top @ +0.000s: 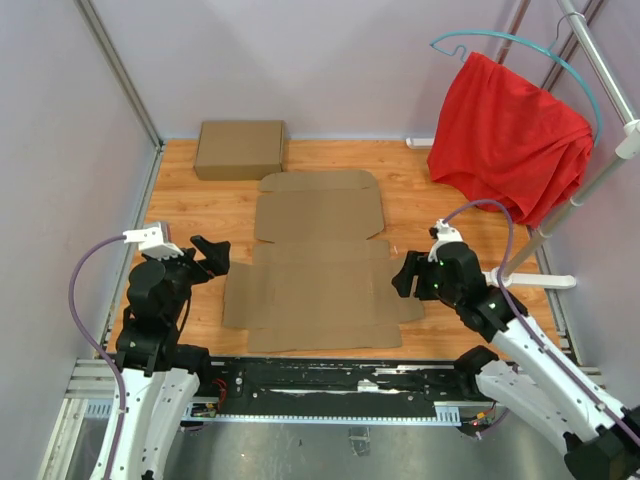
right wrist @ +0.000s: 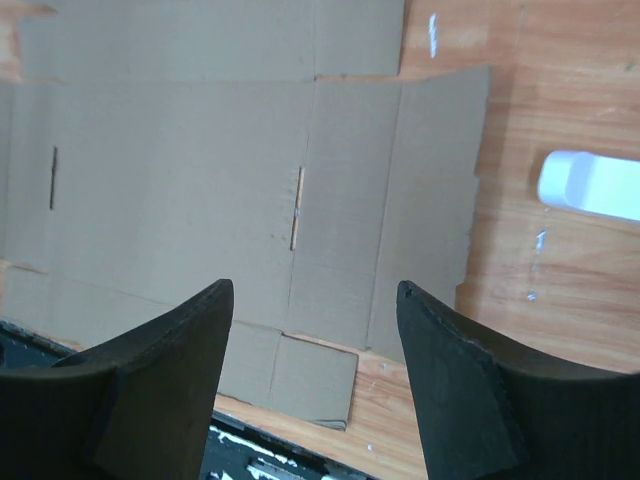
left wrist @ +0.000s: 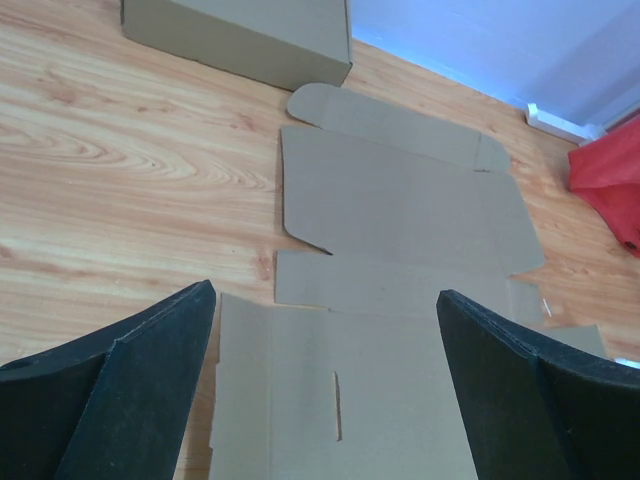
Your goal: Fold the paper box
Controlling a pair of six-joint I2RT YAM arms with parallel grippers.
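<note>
Closed cardboard box (top: 240, 149) far-left; red cloth (top: 508, 135) on hanger (top: 472, 36)

Paper box (top: 318, 265) lying flat, seemingly untouched

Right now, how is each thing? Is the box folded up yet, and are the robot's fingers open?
paper box: lying flat, not folded at all.
second box: already made up and shut.
left fingers: open, holding nothing.
right fingers: open, holding nothing.
red cloth: hanging up, crumpled.
</note>
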